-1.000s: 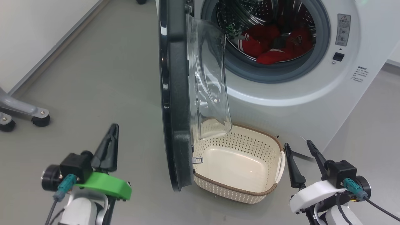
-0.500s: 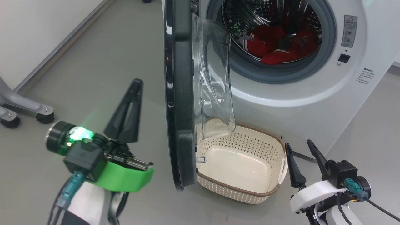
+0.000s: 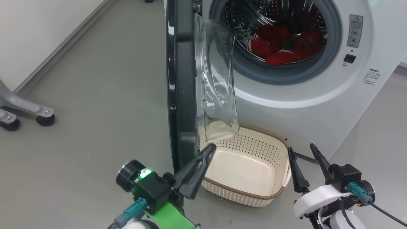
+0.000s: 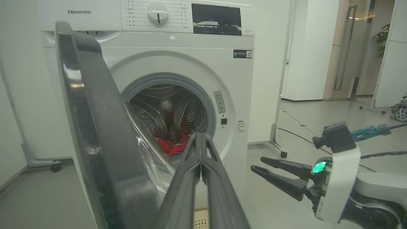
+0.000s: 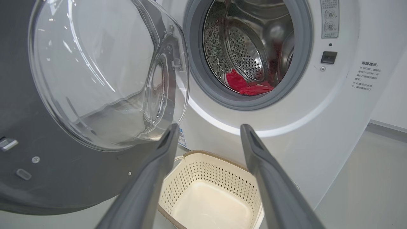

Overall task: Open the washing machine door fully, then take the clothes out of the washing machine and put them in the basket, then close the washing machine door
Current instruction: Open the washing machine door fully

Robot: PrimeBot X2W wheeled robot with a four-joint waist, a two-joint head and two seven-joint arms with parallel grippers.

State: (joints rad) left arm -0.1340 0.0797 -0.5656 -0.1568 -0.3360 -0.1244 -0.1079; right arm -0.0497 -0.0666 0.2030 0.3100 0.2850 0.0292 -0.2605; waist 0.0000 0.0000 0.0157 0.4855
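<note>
Left gripper (image 3: 206,152), pressed together, has swung across to the half-open door's (image 3: 181,95) lower edge, probably to push it wider. Right gripper (image 3: 300,147) waits spread beside the empty basket (image 3: 254,194); clothes (image 3: 279,47) lie inside the washing machine (image 3: 318,105).

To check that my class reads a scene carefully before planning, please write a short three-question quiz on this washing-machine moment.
1. Fill in: the left gripper's jaws are ____; the right gripper's stand open.
2. True or false: the small cream perforated plastic basket holds clothes.
3. The bright red fabric garments lie: A) inside the big white front-loading washing machine B) in the basket C) between the right gripper's jaws.
Key: 1 shut; 2 false; 3 A.
</note>
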